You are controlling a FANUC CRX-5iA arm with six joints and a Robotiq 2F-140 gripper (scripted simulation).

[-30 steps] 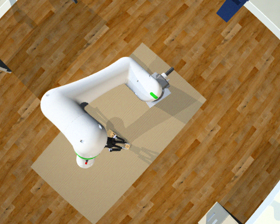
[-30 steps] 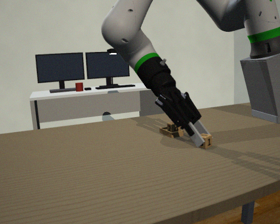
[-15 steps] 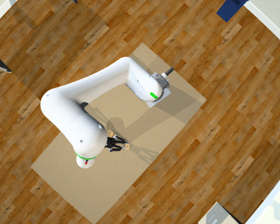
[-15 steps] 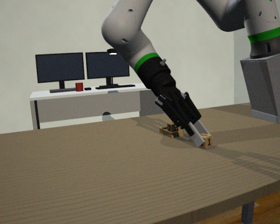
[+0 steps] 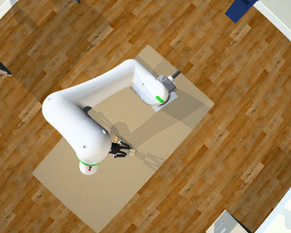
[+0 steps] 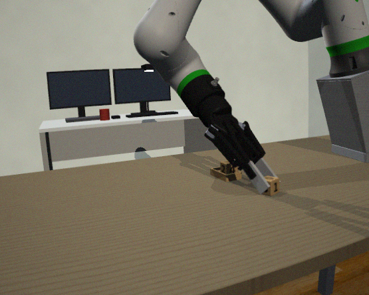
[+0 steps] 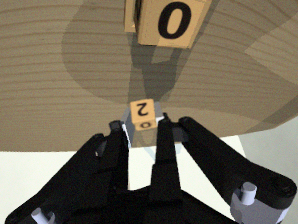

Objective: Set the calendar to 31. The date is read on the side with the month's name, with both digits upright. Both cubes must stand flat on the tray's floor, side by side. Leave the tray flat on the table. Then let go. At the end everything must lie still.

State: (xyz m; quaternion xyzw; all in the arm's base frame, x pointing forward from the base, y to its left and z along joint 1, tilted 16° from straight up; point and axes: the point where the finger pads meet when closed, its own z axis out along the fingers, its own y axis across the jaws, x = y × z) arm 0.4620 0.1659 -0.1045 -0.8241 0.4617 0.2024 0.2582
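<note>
The end effector (image 5: 131, 151) (image 6: 270, 185) (image 7: 144, 113) is closed on the held cube (image 5: 132, 152) (image 6: 274, 187) (image 7: 142, 109), gripped at the fingertips low over the desk (image 5: 95, 197) (image 6: 120, 226) (image 7: 95, 70); whether the desk is touched cannot be told. The tray (image 5: 114, 136) (image 6: 217, 175) (image 7: 129, 20), with the other cube (image 5: 117, 140) (image 6: 224, 168) (image 7: 175, 22) in it, lies back beneath the end effector's body. With the fingers so slanted, the cube could be twisted by desk contact and its digit tilted. During the carry, the tray could be struck by the low knuckles. If the wrong face is turned forward, 31 would not be read.
</note>
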